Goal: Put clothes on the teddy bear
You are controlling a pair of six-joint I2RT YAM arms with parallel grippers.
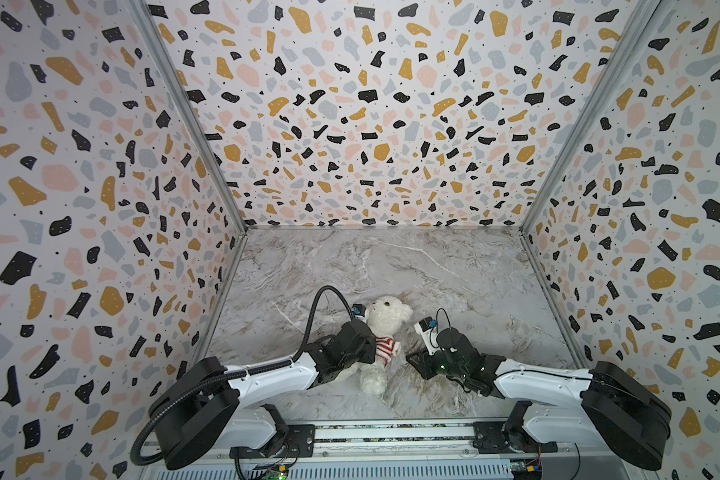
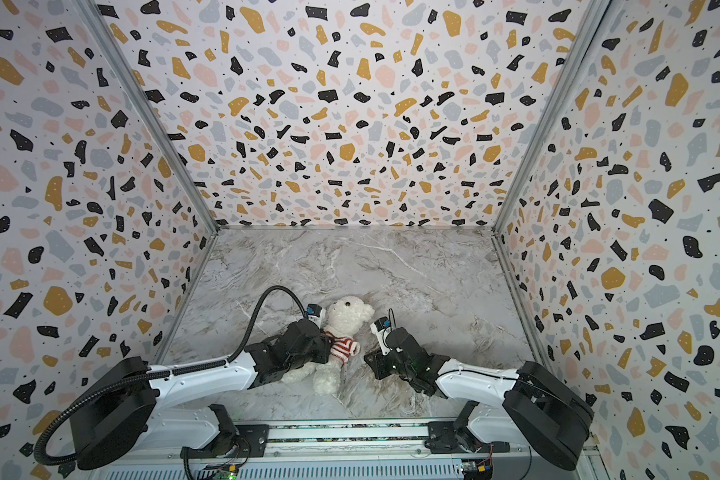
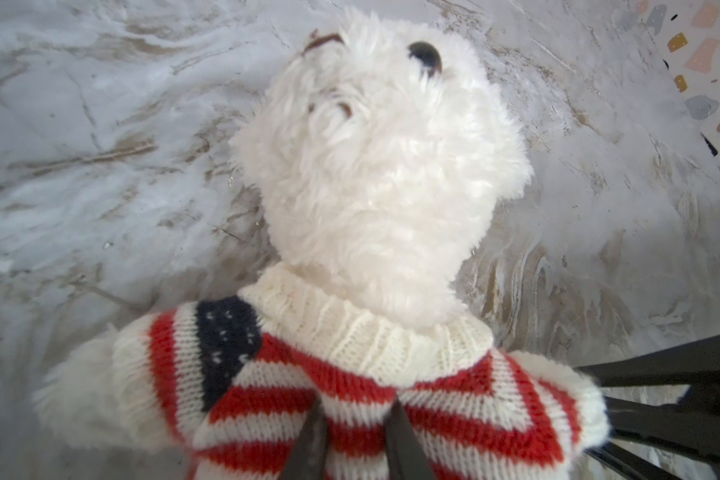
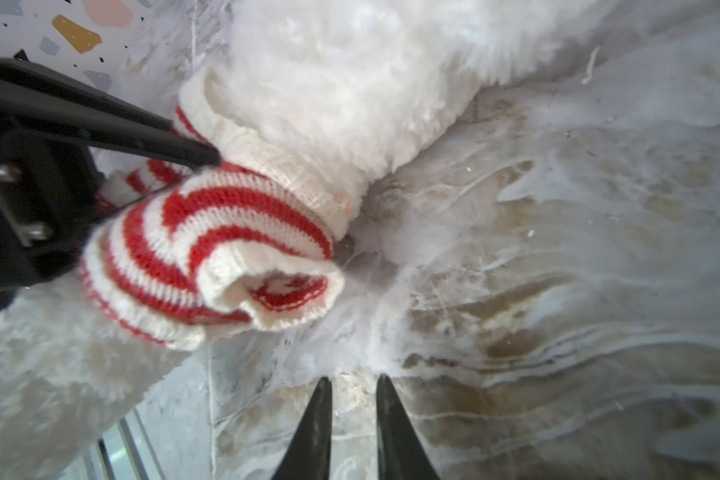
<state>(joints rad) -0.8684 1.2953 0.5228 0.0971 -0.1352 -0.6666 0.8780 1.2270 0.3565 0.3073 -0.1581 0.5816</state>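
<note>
At the near middle of the table (image 1: 433, 266): left gripper (image 3: 356, 401) closing on the striped knit top (image 3: 454, 411) at the chest, arm stretched low across the belly | right gripper (image 4: 353, 379) jaws a slit apart, empty, low beside the sleeve | fluffy white teddy bear (image 1: 385, 318) lies face-up on the marbled grey surface, wearing the ribbed red-and-white top

A robotics lab booth: terrazzo-print panels (image 1: 371, 124) wall a marble-look tabletop (image 1: 391, 257) on three sides, and two robot arms (image 1: 267, 374) sit on an aluminium rail (image 1: 391, 438) at its near edge.
</note>
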